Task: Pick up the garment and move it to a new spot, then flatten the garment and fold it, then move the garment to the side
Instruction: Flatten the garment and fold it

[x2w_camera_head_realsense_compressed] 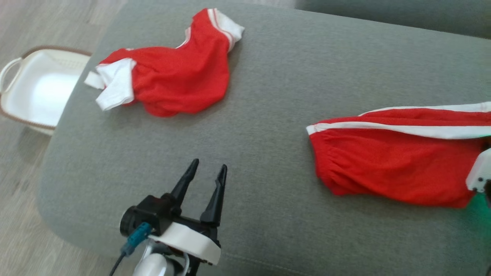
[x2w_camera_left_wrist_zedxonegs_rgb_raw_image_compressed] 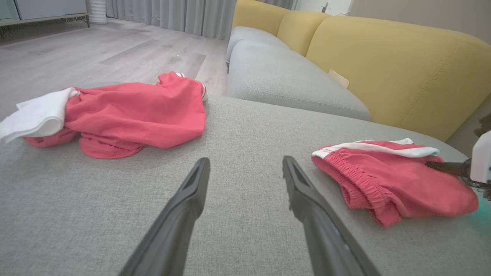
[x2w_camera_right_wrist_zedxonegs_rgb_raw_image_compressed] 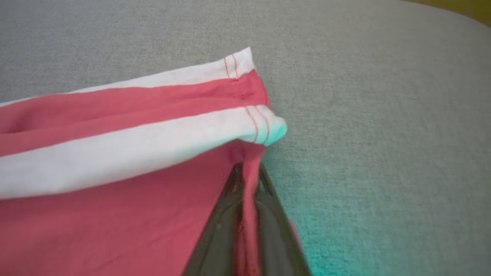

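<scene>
Risk: right claw [x2w_camera_right_wrist_zedxonegs_rgb_raw_image_compressed: 248, 168] pinches a thin fold of red shorts [x2w_camera_right_wrist_zedxonegs_rgb_raw_image_compressed: 115, 214], left claw [x2w_camera_head_realsense_compressed: 210, 165] open; fabric may slip on lifting.

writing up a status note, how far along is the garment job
Done: the red shorts lie flat, seemingly folded, on the grey cushion. In hand: the right gripper is shut on their edge. To do: probably carrying them aside; the left gripper hovers open.

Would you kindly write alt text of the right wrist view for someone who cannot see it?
The right claw is shut on a fold of the red garment with two white stripes, which lies on a grey cushion.
</scene>
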Robot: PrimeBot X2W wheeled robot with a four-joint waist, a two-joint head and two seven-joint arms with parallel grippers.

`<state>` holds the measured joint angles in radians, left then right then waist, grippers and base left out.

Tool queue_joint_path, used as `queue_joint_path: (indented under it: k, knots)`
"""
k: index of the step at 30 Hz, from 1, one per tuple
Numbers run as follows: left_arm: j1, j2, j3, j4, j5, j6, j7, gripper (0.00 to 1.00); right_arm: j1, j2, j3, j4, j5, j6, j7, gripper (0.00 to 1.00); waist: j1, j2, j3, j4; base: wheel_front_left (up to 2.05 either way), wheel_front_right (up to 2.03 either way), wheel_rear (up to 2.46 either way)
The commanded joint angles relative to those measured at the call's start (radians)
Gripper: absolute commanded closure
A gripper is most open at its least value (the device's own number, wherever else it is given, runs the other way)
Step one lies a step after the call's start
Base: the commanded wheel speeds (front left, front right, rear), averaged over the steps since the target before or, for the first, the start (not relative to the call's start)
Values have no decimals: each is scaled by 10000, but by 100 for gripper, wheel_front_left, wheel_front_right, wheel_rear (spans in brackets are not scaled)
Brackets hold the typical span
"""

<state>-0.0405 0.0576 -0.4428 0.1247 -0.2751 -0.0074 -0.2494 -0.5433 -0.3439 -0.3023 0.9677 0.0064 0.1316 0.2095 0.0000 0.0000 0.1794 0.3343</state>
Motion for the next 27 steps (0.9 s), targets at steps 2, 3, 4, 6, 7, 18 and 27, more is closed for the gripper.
queue_joint_path:
  k: [2, 3, 4, 6, 7, 18, 27]
  knots:
    - [-36, -62, 426, -423, 101, -25, -124, 0, -186, -135, 219, -120, -217, -9, -356, 100, 0, 0, -191, -535, 0, 0, 0]
    - [-36, -62, 426, -423, 101, -25, -124, 0, -186, -135, 219, -120, -217, -9, -356, 100, 0, 0, -191, -535, 0, 0, 0]
    - [-7, -63, 450, -421, 109, -36, -124, 0, -218, -142, 245, -122, -279, -9, -424, 100, 0, 0, -240, -709, 0, 0, 0]
    - [28, -66, 489, -431, 124, -66, -124, 0, -294, -228, 268, -163, -439, -9, -498, 100, 0, 0, -303, -1072, 0, 0, 0]
    - [32, -67, 509, -432, 137, -78, -124, 0, -343, -294, 288, -212, -560, -9, -522, 100, 0, 0, -332, -1272, 0, 0, 0]
    - [-231, -72, 439, -349, 68, -81, -124, 0, -881, -193, 532, -1285, -1244, -9, -247, 100, 0, 0, -486, -2341, 0, 0, 0]
    - [3, -73, 316, -165, -126, 30, -124, 0, -473, 1215, 1467, -2690, -207, -9, -28, 100, 0, 0, -1129, -2089, 0, 0, 0]
